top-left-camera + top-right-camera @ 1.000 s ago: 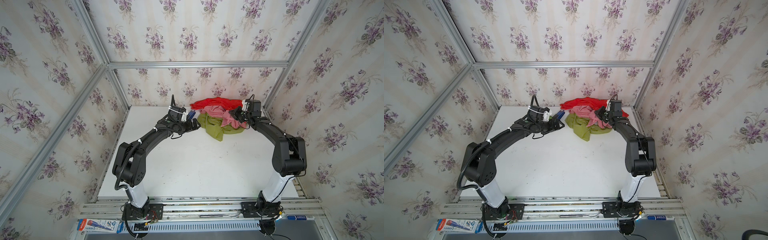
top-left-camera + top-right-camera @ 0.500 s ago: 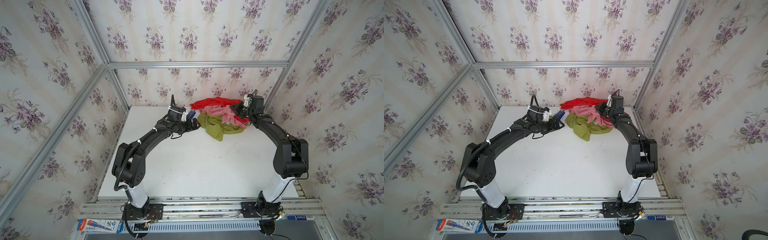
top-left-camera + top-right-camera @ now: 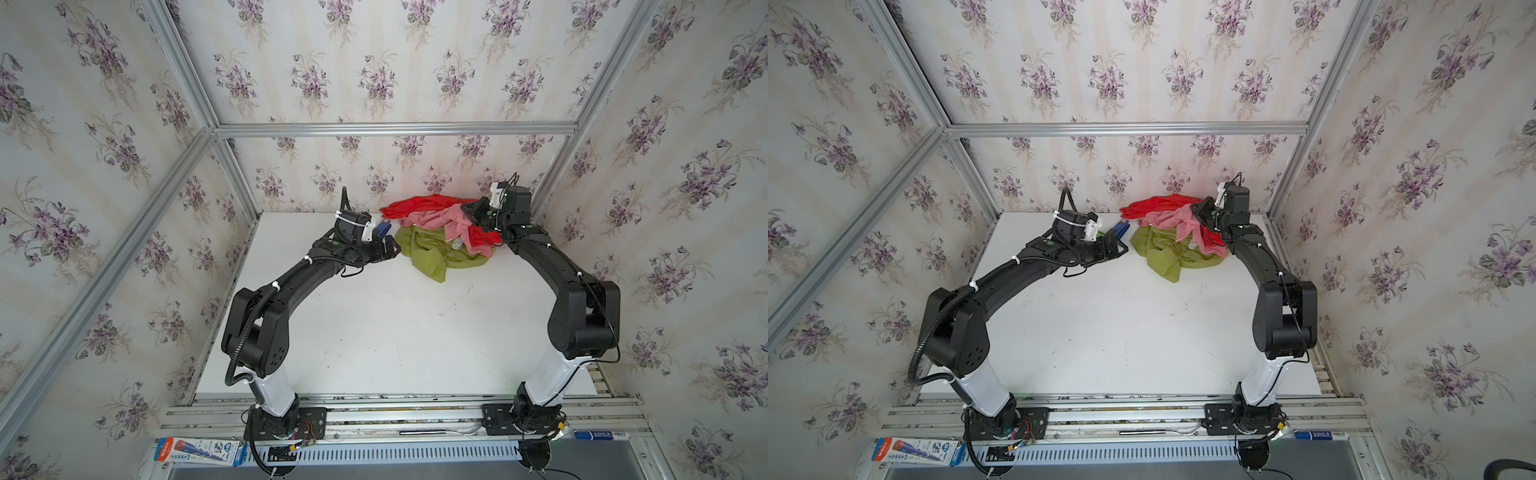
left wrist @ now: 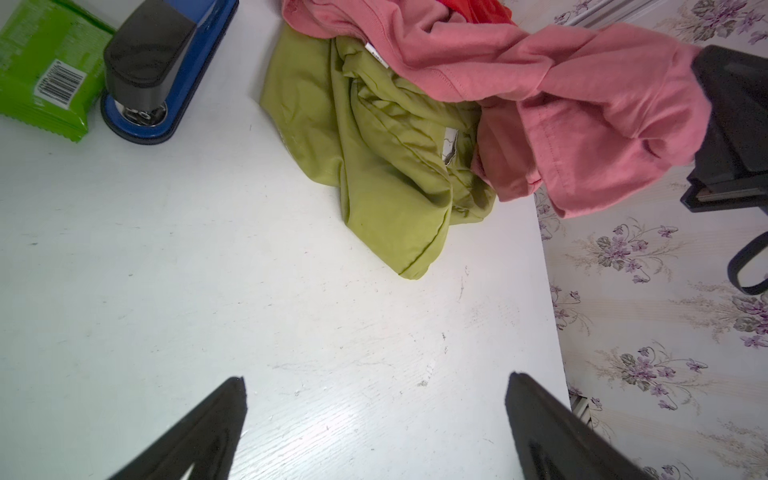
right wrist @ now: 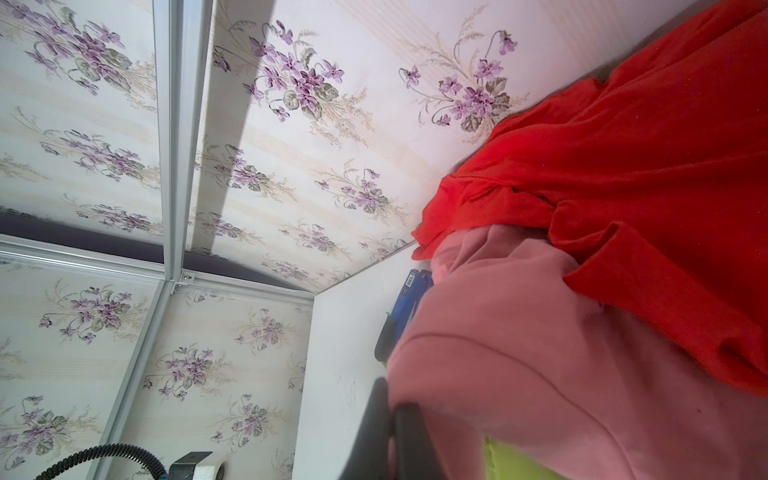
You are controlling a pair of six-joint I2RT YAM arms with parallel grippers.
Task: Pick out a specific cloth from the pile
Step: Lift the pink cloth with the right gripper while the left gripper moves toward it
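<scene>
At the upper right of a top view the right gripper [image 3: 473, 215] is clamped on the pink cloth [image 3: 451, 220]. It has risen since a second ago, drawing a fold up off the pile [image 3: 436, 249] (the rest still drapes over the green garment [image 4: 374, 145]). The left gripper [image 3: 390, 249], jaws wide and empty, has not moved from beside the blue stapler [image 3: 384, 227].
</scene>
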